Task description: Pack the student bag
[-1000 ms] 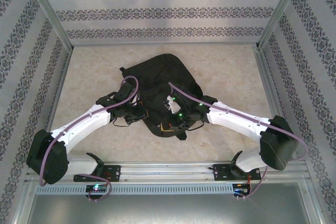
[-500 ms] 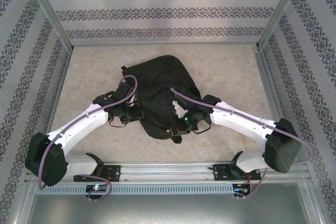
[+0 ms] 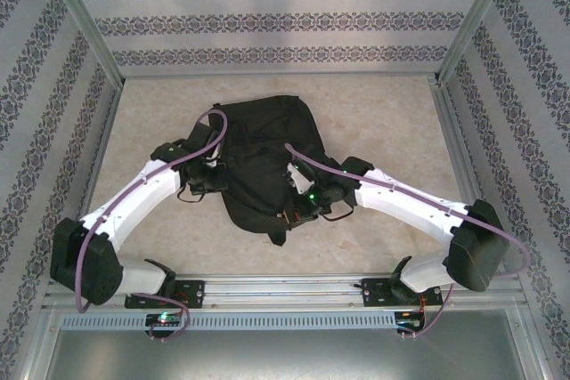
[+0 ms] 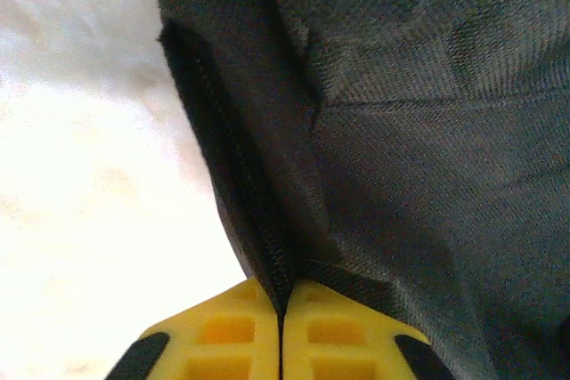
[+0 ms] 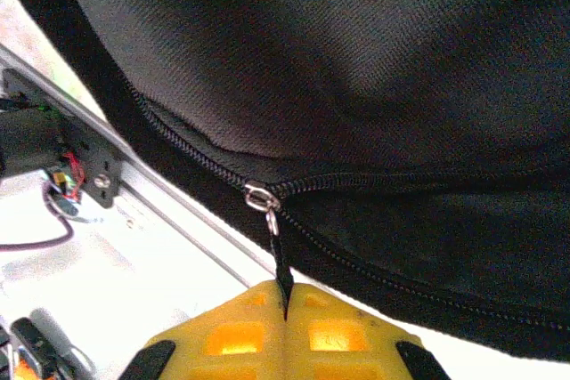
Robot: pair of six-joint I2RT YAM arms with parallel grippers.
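The student bag [image 3: 264, 153], a black fabric backpack, lies in the middle of the table between both arms. My left gripper [image 3: 212, 186] sits at its left edge. In the left wrist view my left gripper [image 4: 281, 298] has its yellow fingers [image 4: 227, 327] pressed together on a stitched seam of the student bag [image 4: 427, 175]. My right gripper [image 3: 288, 216] is at the bag's near end. In the right wrist view my right gripper [image 5: 285, 298] is shut on the black zip pull [image 5: 282, 269], which hangs from the metal slider [image 5: 258, 196]. The zip behind the slider gapes slightly.
An aluminium rail [image 3: 285, 291] with the arm bases runs along the near edge, and it also passes just under the bag in the right wrist view, with a circuit board [image 5: 62, 175] beside it. Patterned walls and metal posts [image 3: 85, 20] enclose the table. Bare tabletop [image 3: 383, 122] lies right of the bag.
The bag has slid and turned to the left. My left gripper moved left and farther back with the seam. My right gripper moved slightly right with the zip pull.
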